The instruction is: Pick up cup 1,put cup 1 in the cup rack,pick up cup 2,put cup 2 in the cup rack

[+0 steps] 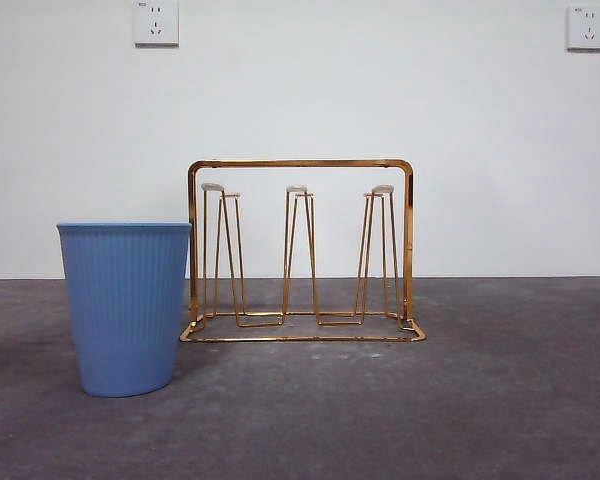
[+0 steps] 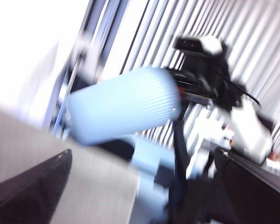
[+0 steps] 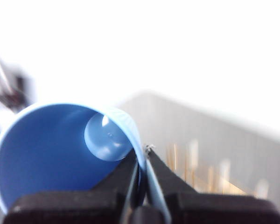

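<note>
One blue ribbed cup (image 1: 125, 305) stands upright on the table just left of the gold wire cup rack (image 1: 300, 163); whether it touches the rack's frame I cannot tell. No prong of the rack carries a cup. A second blue cup (image 3: 51, 154) is held in the air, out of the front view, with my right gripper (image 3: 144, 151) shut on its rim. The rack's prongs (image 3: 200, 179) show blurred below it. In the left wrist view that cup (image 2: 123, 109) lies sideways in the right gripper (image 2: 184, 91). My left gripper (image 2: 142, 151) is open with nothing between its jaws.
The dark grey table (image 1: 480, 400) runs back to a white wall with two sockets (image 1: 156, 22) (image 1: 588, 27). Neither arm shows in the front view. The left wrist view is motion-blurred, with striped blinds behind the held cup.
</note>
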Robot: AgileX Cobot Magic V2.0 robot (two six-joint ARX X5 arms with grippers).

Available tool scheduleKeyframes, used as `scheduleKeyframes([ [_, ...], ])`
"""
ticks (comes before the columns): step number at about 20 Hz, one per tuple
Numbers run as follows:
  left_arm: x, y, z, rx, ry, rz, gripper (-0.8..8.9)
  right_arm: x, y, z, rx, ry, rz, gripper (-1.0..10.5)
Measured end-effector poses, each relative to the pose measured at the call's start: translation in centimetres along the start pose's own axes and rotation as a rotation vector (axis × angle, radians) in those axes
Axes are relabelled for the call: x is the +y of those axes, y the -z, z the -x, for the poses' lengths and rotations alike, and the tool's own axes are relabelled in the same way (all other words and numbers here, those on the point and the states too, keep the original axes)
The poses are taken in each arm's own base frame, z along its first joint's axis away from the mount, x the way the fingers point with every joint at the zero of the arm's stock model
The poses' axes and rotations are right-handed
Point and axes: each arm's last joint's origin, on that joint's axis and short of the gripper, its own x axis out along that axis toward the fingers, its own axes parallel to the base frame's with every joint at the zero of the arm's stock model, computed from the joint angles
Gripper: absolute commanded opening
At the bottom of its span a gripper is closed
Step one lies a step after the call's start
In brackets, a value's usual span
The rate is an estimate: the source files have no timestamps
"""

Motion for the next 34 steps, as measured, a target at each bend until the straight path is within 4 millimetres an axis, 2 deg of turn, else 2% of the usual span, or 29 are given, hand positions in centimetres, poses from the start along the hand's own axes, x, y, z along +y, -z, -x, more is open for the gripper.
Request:
scheduleKeyframes([
  [5, -0.8, -1.4, -1.6, -0.154, 0.08, -0.028, 5.96, 1.3, -2.5, 5.2, -0.279, -0.037, 0.073, -0.2],
  [9, -1.2, -1.9, -3.8, -0.27, 0.189, -0.021, 5.96, 1.7, -3.6, 6.2, -0.404, -0.089, 0.113, -0.2],
  [14, -1.7, -1.5, -7.1, -0.403, 0.345, 0.006, 5.96, 1.8, -4.3, 5.6, -0.476, -0.149, 0.14, -0.2],
  [19, -1.5, -0.7, -9.4, -0.494, 0.401, 0.029, 5.96, 1.7, -4.5, 4.6, -0.485, -0.192, 0.137, -0.2],
  [28, -0.3, 0.3, -11.7, -0.6, 0.41, 0.051, 5.96, 1.4, -4.4, 3.0, -0.453, -0.215, 0.127, -0.2],
  [34, 0.0, 0.5, -12.0, -0.654, 0.396, 0.06, 5.95, 0.8, -3.8, 0.1, -0.384, -0.248, 0.107, -0.2],
])
